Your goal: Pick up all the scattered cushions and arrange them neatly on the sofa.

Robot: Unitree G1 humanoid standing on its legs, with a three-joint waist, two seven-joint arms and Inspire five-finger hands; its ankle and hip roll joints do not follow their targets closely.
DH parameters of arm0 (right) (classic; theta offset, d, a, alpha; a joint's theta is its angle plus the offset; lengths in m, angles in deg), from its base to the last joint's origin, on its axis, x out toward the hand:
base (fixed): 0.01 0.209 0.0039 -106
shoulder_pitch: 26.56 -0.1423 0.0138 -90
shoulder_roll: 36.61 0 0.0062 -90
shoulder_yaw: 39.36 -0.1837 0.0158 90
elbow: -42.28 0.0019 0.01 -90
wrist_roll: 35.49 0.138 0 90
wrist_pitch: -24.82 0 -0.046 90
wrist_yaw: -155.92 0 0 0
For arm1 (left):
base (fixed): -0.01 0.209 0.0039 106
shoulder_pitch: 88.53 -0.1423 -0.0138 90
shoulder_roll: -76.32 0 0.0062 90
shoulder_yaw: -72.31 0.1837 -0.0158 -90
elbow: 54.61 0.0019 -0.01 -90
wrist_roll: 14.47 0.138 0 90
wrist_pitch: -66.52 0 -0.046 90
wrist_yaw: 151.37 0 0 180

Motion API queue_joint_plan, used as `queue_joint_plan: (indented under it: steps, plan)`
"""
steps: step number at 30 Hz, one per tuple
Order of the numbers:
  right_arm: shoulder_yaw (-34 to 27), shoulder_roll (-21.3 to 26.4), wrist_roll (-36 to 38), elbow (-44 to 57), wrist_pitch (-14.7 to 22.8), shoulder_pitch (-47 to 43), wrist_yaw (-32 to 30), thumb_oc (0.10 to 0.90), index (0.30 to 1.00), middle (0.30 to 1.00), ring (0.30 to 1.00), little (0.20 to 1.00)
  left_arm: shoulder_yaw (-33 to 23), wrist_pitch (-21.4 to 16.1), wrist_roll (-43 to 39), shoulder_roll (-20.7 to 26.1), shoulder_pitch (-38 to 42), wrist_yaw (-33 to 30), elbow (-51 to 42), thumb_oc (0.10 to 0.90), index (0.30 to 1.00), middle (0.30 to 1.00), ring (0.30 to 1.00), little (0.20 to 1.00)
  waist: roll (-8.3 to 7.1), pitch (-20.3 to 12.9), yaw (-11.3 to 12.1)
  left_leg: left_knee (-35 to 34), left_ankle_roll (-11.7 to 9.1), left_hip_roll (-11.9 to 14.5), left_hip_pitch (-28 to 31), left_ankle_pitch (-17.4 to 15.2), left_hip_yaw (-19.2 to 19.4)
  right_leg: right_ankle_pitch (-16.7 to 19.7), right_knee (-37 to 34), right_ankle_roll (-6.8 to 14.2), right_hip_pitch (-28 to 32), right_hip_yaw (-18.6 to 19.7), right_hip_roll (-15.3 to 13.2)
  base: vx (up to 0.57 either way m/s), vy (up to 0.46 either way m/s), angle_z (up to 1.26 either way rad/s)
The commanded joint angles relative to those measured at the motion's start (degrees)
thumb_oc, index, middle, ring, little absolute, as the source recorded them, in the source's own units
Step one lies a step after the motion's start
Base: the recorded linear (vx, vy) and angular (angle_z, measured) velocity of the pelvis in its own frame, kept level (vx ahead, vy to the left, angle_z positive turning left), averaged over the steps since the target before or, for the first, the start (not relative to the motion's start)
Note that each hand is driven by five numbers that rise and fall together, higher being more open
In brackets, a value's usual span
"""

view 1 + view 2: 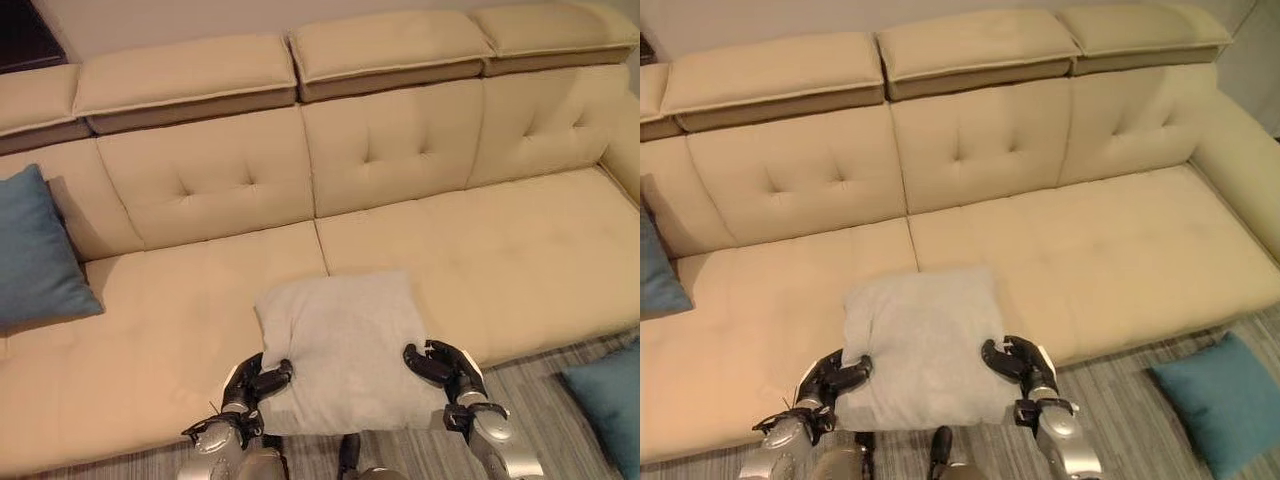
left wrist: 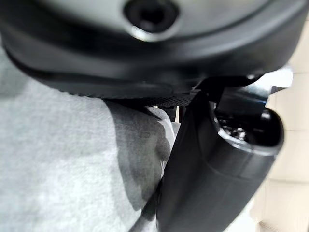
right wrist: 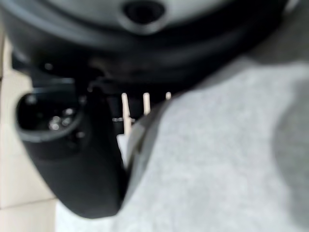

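Cushion work, quick notes for you. Grey cushion (image 1: 342, 345) is held in the air over the front edge of the beige sofa (image 1: 500, 240), roughly at the seam between the two middle seat pads, with its near edge hanging past the sofa's front. You have both hands on it. Left hand (image 1: 255, 383) clamps the cushion's near left corner, with the thumb curled over the top of the fabric; in the left wrist view the grey cloth (image 2: 63, 164) presses right up against the dark thumb (image 2: 212, 188). Right hand (image 1: 440, 365) grips the cushion's right edge near the front corner, thumb and fingers curled onto the cloth; the right wrist view shows that thumb (image 3: 72, 154) tight against the grey fabric (image 3: 217, 169). So each hand is closed on the grey cushion, one per side.

Other cushions, placed against the sofa: a blue cushion (image 1: 35, 250) stands propped at the sofa's far left end, leaning on the backrest, well apart from the grey one. A second blue cushion (image 1: 1220, 400) lies on the striped carpet (image 1: 1130, 420) just in front of the sofa's right end, off the seat. Sofa's right seat pads are bare beige, with a corner section turning forward at the far right. Backrest has tufted panels with raised headrest blocks above them.
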Motion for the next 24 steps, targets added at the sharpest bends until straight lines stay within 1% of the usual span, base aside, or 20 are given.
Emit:
queue_joint_plan:
  steps: [1, 3, 4, 5, 6, 9, 10, 11, 12, 13, 14, 15, 16, 17, 18, 21, 22, 24]
  plan:
    - [2.42, -5.79, 1.65, 11.61, 8.30, -5.25, 2.79, 0.400, 0.300, 0.300, 0.300, 0.300, 2.71, -5.71, 1.90, -0.27, 2.96, 4.32, -8.72, 0.400, 0.300, 0.300, 0.300, 0.300, 0.33, -4.97, 1.97, -4.09, 0.36, -1.39, 2.40, -4.61, 0.32, -3.66, 5.42, 7.92, 1.35, 2.41, -1.46, 0.18, 0.086, -0.04]
    - [2.52, -6.46, 0.65, 11.44, 8.32, -5.14, 2.96, 0.400, 0.300, 0.300, 0.300, 0.300, 1.85, -5.72, 2.15, 0.16, 2.07, 4.28, -9.13, 0.400, 0.300, 0.300, 0.300, 0.300, 0.37, -5.56, 2.60, -6.60, 1.12, -3.01, 5.02, -4.88, -2.29, -3.96, 8.44, 8.75, 1.10, 1.96, -1.80, 0.16, 0.084, -0.46]
    - [2.54, -6.70, 0.06, 11.35, 8.12, -5.13, 3.32, 0.400, 0.300, 0.300, 0.300, 0.300, 1.49, -5.59, 2.37, 0.46, 1.71, 4.21, -9.40, 0.400, 0.300, 0.300, 0.300, 0.300, 0.40, -5.62, 2.68, -7.84, 1.57, -3.03, 6.90, -5.20, -2.41, -4.08, 10.76, 9.52, 0.97, 1.78, -2.17, 0.13, 0.087, -0.70]
    - [2.83, -6.92, -0.40, 11.63, 7.82, -5.50, 3.54, 0.400, 0.300, 0.300, 0.300, 0.300, 1.25, -5.50, 2.39, 0.92, 1.30, 4.19, -9.81, 0.400, 0.300, 0.300, 0.300, 0.300, 0.69, -5.35, 2.48, -8.48, 2.25, -2.96, 8.47, -5.35, -2.49, -3.60, 14.94, 10.36, -0.35, 2.09, -2.87, 0.12, 0.097, -0.60]
    - [2.93, -7.17, -0.60, 11.89, 7.67, -5.94, 3.71, 0.400, 0.300, 0.300, 0.300, 0.300, 0.95, -5.61, 2.36, 1.31, 1.19, 4.12, -10.14, 0.400, 0.300, 0.300, 0.300, 0.300, 1.04, -5.11, 2.12, -8.97, 2.77, -2.70, 9.05, -5.00, -2.98, -2.32, 19.80, 11.59, -2.82, 3.11, -3.09, 0.07, 0.066, -0.41]
    - [2.93, -7.17, -0.60, 11.89, 7.67, -5.93, 3.71, 0.400, 0.300, 0.300, 0.300, 0.300, 0.95, -5.61, 2.36, 1.30, 1.19, 4.12, -10.14, 0.400, 0.300, 0.300, 0.300, 0.300, 1.04, -5.17, 2.12, -8.97, 2.77, -2.69, 8.99, -4.99, -2.98, -2.31, 19.80, 11.59, -2.88, 3.12, -3.09, 0.03, 0.016, 0.12]
    - [2.96, -7.75, -0.54, 12.20, 7.79, -6.16, 4.01, 0.400, 0.300, 0.300, 0.300, 0.300, 0.60, -5.97, 2.55, 1.72, 1.26, 3.94, -10.39, 0.400, 0.300, 0.300, 0.300, 0.300, 1.39, -4.97, 1.41, -9.65, 3.24, -2.65, 10.56, -5.35, -3.93, -2.40, 22.75, 12.60, -4.89, 5.36, -3.32, 0.18, -0.037, 0.20]
    - [2.76, -7.73, -1.24, 12.29, 8.07, -7.04, 3.54, 0.400, 0.300, 0.300, 0.300, 0.300, -0.03, -6.55, 2.59, 1.71, 2.23, 3.26, -10.30, 0.400, 0.300, 0.300, 0.300, 0.300, 2.57, -5.60, 1.40, -11.93, 2.95, -1.99, 12.28, -5.45, -4.75, -2.50, 18.27, 11.86, -5.44, 5.68, -6.32, 0.18, -0.037, 0.06]
    - [2.76, -7.73, -1.24, 12.29, 8.07, -7.04, 3.54, 0.400, 0.300, 0.300, 0.300, 0.300, -0.03, -6.55, 2.59, 1.71, 2.23, 3.26, -10.29, 0.400, 0.300, 0.300, 0.300, 0.300, 2.57, -5.61, 1.40, -11.94, 2.95, -1.98, 12.28, -5.45, -4.75, -2.48, 18.25, 11.86, -5.43, 5.67, -6.32, 0.20, -0.133, 0.14]
    - [2.64, -7.51, -2.21, 13.12, 8.17, -7.69, 2.79, 0.400, 0.300, 0.300, 0.300, 0.300, 0.00, -7.09, 3.00, 1.91, 3.32, 2.16, -11.12, 0.400, 0.300, 0.300, 0.300, 0.300, 2.95, -6.17, 1.30, -13.20, 2.45, -1.70, 13.15, -5.54, -5.30, -1.09, 14.51, 11.60, -7.00, 5.80, -8.50, 0.15, -0.129, 0.12]
    - [2.17, -7.45, -2.85, 13.60, 8.11, -7.63, 2.39, 0.400, 0.300, 0.300, 0.300, 0.300, 0.00, -7.86, 3.34, 2.17, 4.02, 1.89, -11.75, 0.400, 0.300, 0.300, 0.300, 0.300, 2.57, -6.40, 0.83, -13.48, 2.07, -2.05, 13.79, -5.56, -6.08, -0.45, 11.79, 12.15, -5.82, 6.44, -8.65, 0.18, -0.162, 0.12]
    - [2.27, -7.48, -3.41, 13.95, 8.28, -7.73, 2.23, 0.400, 0.300, 0.300, 0.300, 0.300, 0.28, -7.92, 4.18, 2.25, 4.39, 1.56, -12.40, 0.400, 0.300, 0.300, 0.300, 0.300, 2.21, -6.49, 0.64, -13.62, 1.93, -2.25, 14.33, -5.74, -6.31, -0.11, 10.12, 12.16, -4.97, 6.61, -8.52, 0.14, -0.126, 0.41]
    - [2.39, -7.48, -3.79, 13.76, 8.55, -8.18, 1.77, 0.400, 0.300, 0.300, 0.300, 0.300, 0.15, -8.38, 4.82, 2.25, 4.89, 1.12, -12.35, 0.400, 0.300, 0.300, 0.300, 0.300, 1.88, -6.86, 0.80, -14.15, 1.62, -2.35, 14.76, -5.75, -6.06, 0.55, 8.06, 12.48, -3.78, 5.73, -8.65, 0.14, -0.179, 0.52]
    - [2.95, -6.76, -4.64, 14.08, 9.18, -10.00, 0.64, 0.400, 0.300, 0.300, 0.300, 0.300, 0.14, -9.01, 5.14, 2.16, 6.55, -0.10, -12.95, 0.400, 0.300, 0.300, 0.300, 0.300, 1.91, -7.52, 1.02, -15.31, 0.69, -1.77, 14.63, -4.88, -6.05, 1.35, 5.16, 12.40, -2.54, 4.32, -8.03, 0.11, -0.178, 0.71]
    - [3.29, -6.37, -4.90, 14.18, 9.11, -10.78, 0.32, 0.400, 0.300, 0.300, 0.300, 0.300, 0.22, -9.17, 4.53, 1.77, 7.31, -0.36, -13.21, 0.400, 0.300, 0.300, 0.300, 0.300, 2.04, -7.82, 1.02, -16.05, 0.36, -1.49, 14.53, -4.43, -6.32, 1.45, 3.95, 12.24, -2.28, 4.39, -7.51, 0.08, -0.186, 0.43]
    - [3.99, -4.74, -6.03, 14.66, 9.36, -13.42, -0.64, 0.400, 0.300, 0.300, 0.300, 0.300, 0.68, -9.77, 4.46, 1.41, 9.64, -1.31, -13.77, 0.400, 0.300, 0.300, 0.300, 0.300, 2.76, -8.52, 0.98, -18.55, -0.87, -0.43, 14.69, -3.20, -7.21, 1.51, 0.61, 11.63, -0.69, 2.37, -6.33, 0.04, -0.160, 0.37]
    - [4.46, -3.75, -6.55, 14.89, 9.26, -15.16, -1.17, 0.400, 0.300, 0.300, 0.300, 0.300, 0.68, -10.10, 4.10, 1.13, 10.86, -1.97, -14.99, 0.400, 0.300, 0.300, 0.300, 0.300, 3.47, -8.40, 1.08, -18.76, -1.93, 0.58, 13.72, -2.48, -7.83, 0.45, 0.21, 11.16, -0.95, 1.16, -5.51, -0.02, -0.176, 0.25]
    - [4.49, -3.17, -6.91, 15.06, 9.57, -16.50, -1.94, 0.400, 0.300, 0.300, 0.300, 0.300, 0.72, -10.44, 4.83, 0.87, 11.61, -2.63, -15.67, 0.400, 0.300, 0.300, 0.300, 0.300, 4.23, -8.07, 0.98, -18.76, -2.88, 1.50, 12.93, -1.84, -8.16, -0.49, 0.21, 10.90, -1.36, 0.42, -4.79, -0.04, -0.139, 0.39]
